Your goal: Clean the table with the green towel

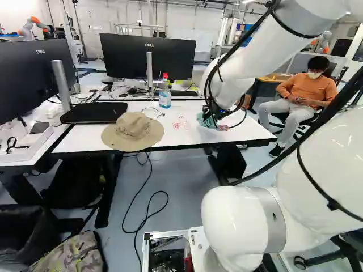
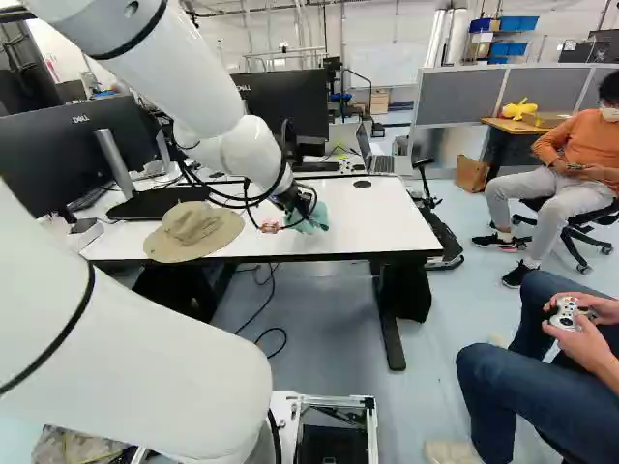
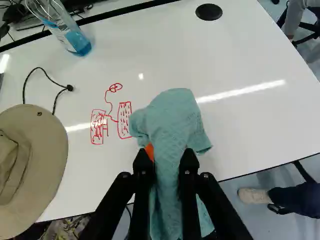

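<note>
The green towel [image 3: 173, 117] is already pinched in the gripper [image 3: 166, 157], but the red drawing [image 3: 98, 127], maybe partly covered, needs wiping.

i see a tan hat [image 3: 42, 155], black cable [image 3: 69, 88] beside it, bottle [image 3: 77, 42] of blue liquid. behind that bottle i get a black monitor [image 1: 176, 56].
</note>
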`<state>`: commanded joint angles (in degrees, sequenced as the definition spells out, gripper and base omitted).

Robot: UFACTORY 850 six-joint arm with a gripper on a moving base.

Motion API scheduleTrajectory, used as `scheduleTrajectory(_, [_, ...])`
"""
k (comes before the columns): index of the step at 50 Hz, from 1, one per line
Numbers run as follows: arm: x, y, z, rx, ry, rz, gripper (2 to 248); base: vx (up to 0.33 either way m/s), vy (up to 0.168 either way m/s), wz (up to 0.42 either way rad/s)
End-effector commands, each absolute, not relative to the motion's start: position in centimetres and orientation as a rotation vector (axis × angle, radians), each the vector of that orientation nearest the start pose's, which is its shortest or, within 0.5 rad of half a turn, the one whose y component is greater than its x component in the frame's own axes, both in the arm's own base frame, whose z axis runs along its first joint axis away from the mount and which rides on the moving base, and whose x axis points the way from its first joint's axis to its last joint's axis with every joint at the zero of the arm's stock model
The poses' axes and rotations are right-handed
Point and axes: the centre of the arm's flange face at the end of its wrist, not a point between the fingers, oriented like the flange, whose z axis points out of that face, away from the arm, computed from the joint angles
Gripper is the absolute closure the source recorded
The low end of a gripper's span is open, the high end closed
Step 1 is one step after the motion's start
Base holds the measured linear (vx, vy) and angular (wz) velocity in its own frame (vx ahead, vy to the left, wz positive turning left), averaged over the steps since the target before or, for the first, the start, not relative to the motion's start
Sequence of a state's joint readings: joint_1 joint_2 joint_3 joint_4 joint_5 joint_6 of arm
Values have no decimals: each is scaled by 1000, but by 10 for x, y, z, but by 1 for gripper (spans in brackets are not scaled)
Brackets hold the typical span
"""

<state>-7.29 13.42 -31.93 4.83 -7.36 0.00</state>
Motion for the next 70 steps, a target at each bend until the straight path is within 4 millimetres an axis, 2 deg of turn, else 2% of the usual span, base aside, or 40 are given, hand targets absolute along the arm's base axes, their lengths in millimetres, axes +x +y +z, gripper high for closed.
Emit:
scheduleTrajectory(7, [382, -48, 481, -2956, 306, -1032, 188, 0, 0, 0])
scheduleTrajectory(19, [413, -49, 487, -2923, 297, -1140, 188, 0, 0, 0])
scheduleTrajectory(43, [467, -43, 493, -2889, 255, -1217, 188, 0, 0, 0])
scheduleTrajectory(55, [492, -32, 487, -2867, 217, -1259, 188, 0, 0, 0])
scheduleTrajectory(70, [508, -10, 472, -2858, 152, -1247, 188, 0, 0, 0])
